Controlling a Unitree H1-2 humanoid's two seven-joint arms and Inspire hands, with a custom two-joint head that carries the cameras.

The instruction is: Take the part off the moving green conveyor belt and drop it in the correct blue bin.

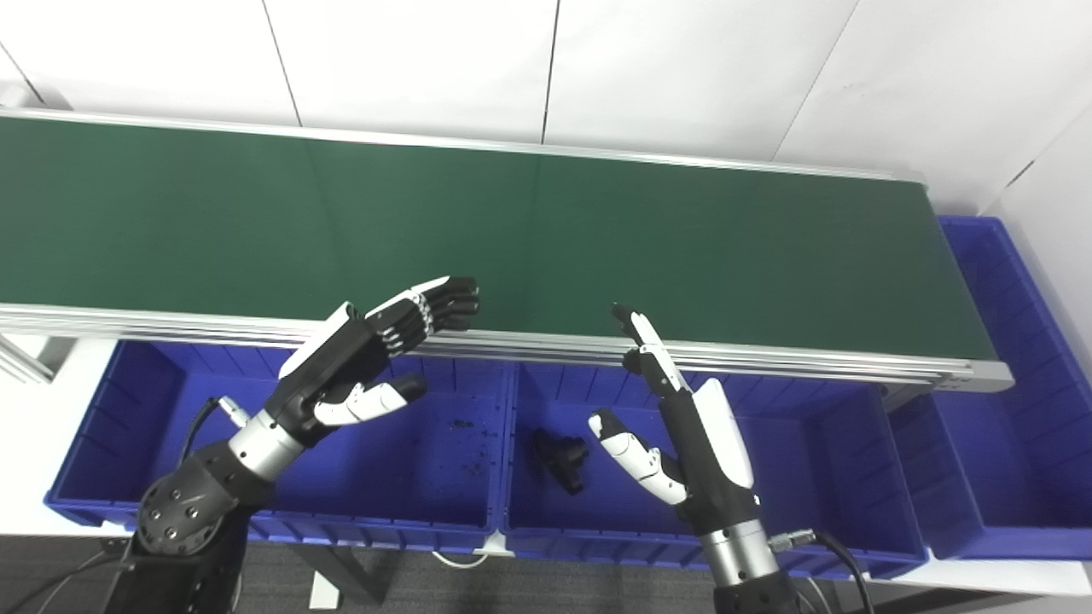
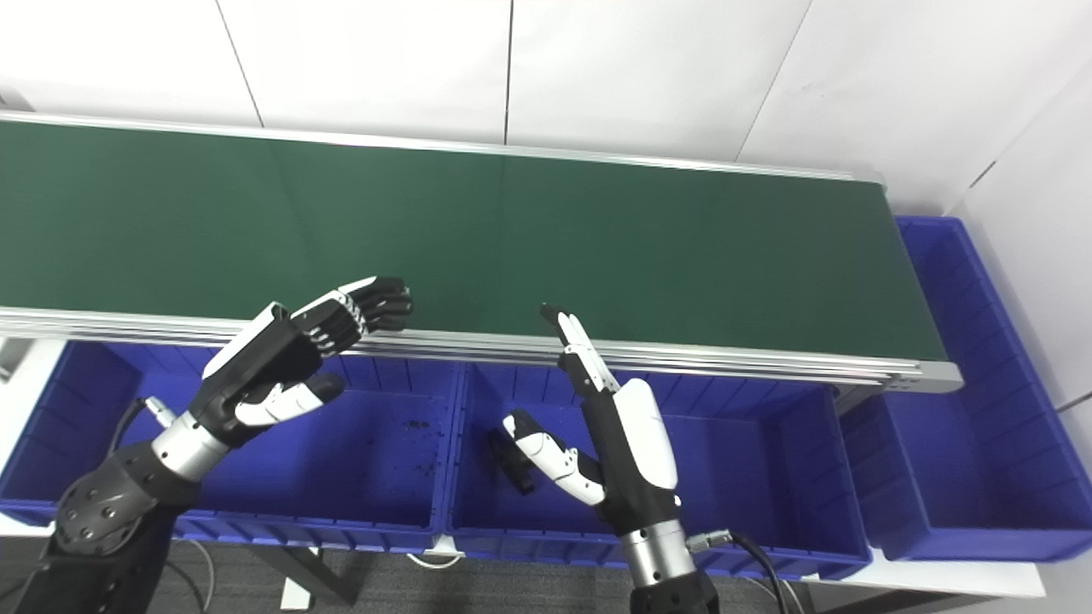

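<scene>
The green conveyor belt (image 1: 529, 230) runs across the view with no part showing on it. A small black part (image 1: 560, 459) lies on the floor of the middle blue bin (image 1: 819, 443). My left hand (image 1: 367, 358) hovers open over the left blue bin (image 1: 409, 460), fingers reaching to the belt's near rail. My right hand (image 1: 674, 426) is held open above the middle bin, fingers pointing up toward the belt edge, thumb out toward the black part. Neither hand holds anything.
A third blue bin (image 1: 1015, 384) stands at the belt's right end. The aluminium rail (image 1: 768, 354) fronts the belt just above the bins. Dark specks dot the left bin's floor. A white wall rises behind the belt.
</scene>
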